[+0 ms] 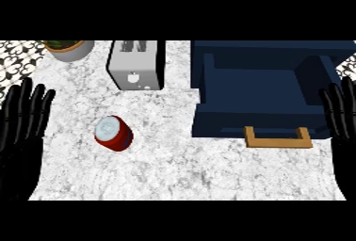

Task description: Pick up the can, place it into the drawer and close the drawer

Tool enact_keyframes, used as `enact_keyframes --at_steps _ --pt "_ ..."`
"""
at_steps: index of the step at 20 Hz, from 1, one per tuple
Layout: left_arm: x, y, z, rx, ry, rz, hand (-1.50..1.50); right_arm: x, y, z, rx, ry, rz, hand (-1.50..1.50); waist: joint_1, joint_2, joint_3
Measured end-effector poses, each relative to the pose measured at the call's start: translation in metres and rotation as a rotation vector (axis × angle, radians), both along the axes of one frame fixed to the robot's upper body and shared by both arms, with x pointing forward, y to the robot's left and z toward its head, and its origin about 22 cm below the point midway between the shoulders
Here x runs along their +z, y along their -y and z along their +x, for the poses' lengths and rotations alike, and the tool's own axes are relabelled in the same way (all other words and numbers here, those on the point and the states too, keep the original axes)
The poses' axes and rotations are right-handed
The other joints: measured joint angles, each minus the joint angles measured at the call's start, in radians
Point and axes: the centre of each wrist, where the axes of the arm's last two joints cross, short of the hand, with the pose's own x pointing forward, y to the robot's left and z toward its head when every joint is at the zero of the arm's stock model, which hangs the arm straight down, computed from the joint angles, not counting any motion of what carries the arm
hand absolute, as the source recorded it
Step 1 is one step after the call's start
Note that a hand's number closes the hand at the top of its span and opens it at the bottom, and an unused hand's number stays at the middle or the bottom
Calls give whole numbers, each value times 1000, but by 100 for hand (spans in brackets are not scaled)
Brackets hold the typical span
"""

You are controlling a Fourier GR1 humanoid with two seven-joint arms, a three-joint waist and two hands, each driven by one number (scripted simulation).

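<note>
The can (114, 133), red with a silvery top, is sitting on the marble counter (188, 174) in the left half, upright so that its top is facing straight up. Nothing is touching it. It is standing well apart from the drawer (254, 101), which is standing pulled open on the right half of the counter: a dark blue box with its cavity showing and a tan wooden handle (277, 138) sticking out from its near face. Behind the can, toward the far edge, a silver toaster (135, 65) is standing just left of the drawer's far left corner. At the far left corner of the counter a grey pot with a green plant (68, 49) is sitting, partly cut off by the view's edge.

The left hand (24, 122) is resting at the counter's left edge, fingers straight and pointing up, released and holding nothing, apart from the can. The right hand (341, 110) is showing at the right edge beside the drawer's right side, fingers likewise straight and upright, grasping nothing.
</note>
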Motion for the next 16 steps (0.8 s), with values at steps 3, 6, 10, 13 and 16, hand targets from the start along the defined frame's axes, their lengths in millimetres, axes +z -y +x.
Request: enact_keyframes --at_steps 3,6,10,13,16 --pt "-3 -2 8 -145 -8 -6 -150 4 -7 2 24 -6 0 -150 -8 -11 10" --pt "0 0 15 -399 -1 -3 -150 1 -10 2 56 -6 13 -150 -25 -13 13" --pt "-12 -24 22 -551 -190 104 -150 -13 1 -1 -80 -155 65 -150 -36 -13 16" --pt "-8 -55 30 -629 -261 133 -150 -18 8 -7 -137 -220 79 -150 -30 -17 18" --pt "4 -83 37 -673 -302 146 -150 -18 21 -13 -173 -249 86 -150 -24 -20 19"
